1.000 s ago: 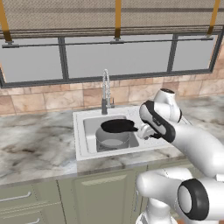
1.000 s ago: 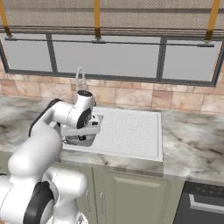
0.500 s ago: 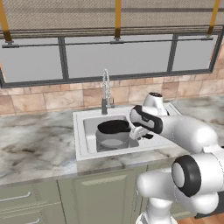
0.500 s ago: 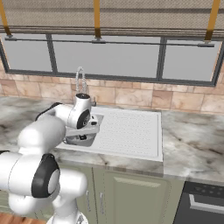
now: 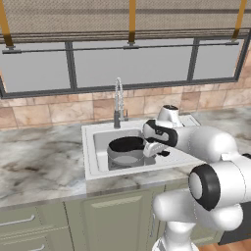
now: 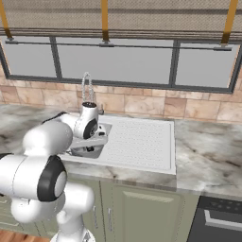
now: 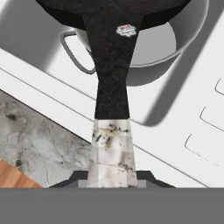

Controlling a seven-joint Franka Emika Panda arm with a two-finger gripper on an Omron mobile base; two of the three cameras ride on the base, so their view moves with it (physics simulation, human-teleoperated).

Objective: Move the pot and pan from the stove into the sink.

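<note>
Black pan (image 5: pixel 126 143) is held over the steel pot (image 5: pixel 122 158) inside the sink (image 5: pixel 90 147), ahead of jaws clamped narrowly on its handle; lower it further into the sink, then release gently.

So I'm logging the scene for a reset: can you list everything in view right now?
pot: one, grey metal, in the sink basin
pan: one, black, over the pot
sink: one, white rim, set in the counter
faucet: one, chrome, behind the basin
counter: one, marbled grey
window: one, dark-framed, above the tiled wall
cabinets: pale green, below
end effector: one, shut on the pan's handle
</note>
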